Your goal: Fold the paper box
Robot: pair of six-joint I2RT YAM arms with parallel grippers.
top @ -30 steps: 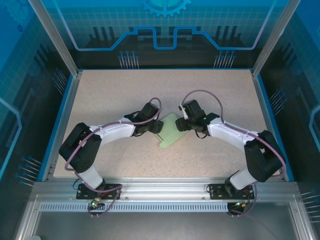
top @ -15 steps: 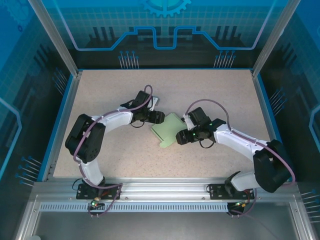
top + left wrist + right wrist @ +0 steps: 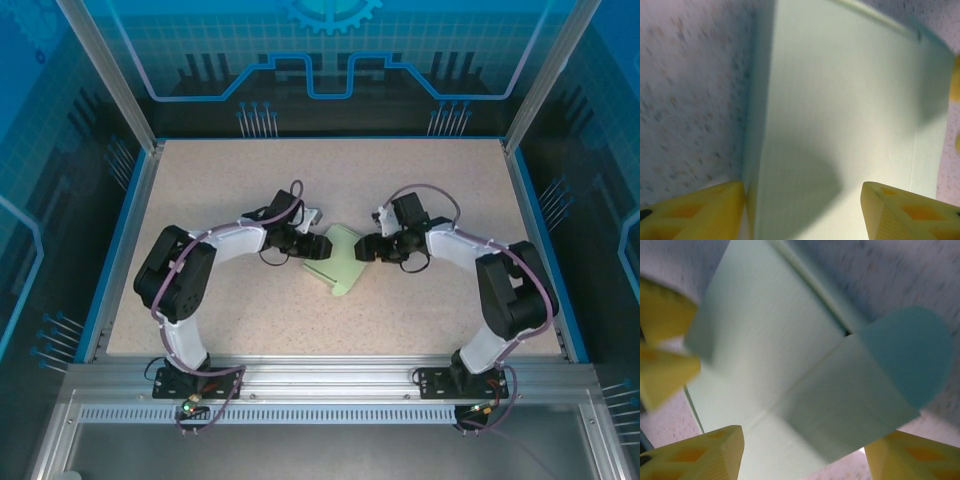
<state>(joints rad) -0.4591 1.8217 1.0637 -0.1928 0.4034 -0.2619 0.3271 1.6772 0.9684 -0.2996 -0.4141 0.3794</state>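
Centre of speckled table [image 3: 250, 180]: at left, left gripper [image 3: 322, 246] has its jaws spread, one yellow finger [image 3: 705, 212] against the left edge of the paper box [image 3: 342, 262]. The pale mint card lies at frame centre between both grippers. Just right of it, right gripper [image 3: 363, 250]: jaws apart, raised flap [image 3: 850, 390] between them, unclamped. Wrist views blurred.

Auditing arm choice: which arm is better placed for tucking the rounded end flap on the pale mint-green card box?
Probably right: the rounded flap sits ahead of the open right gripper, at its end of the card box. The open left gripper straddles the opposite end.
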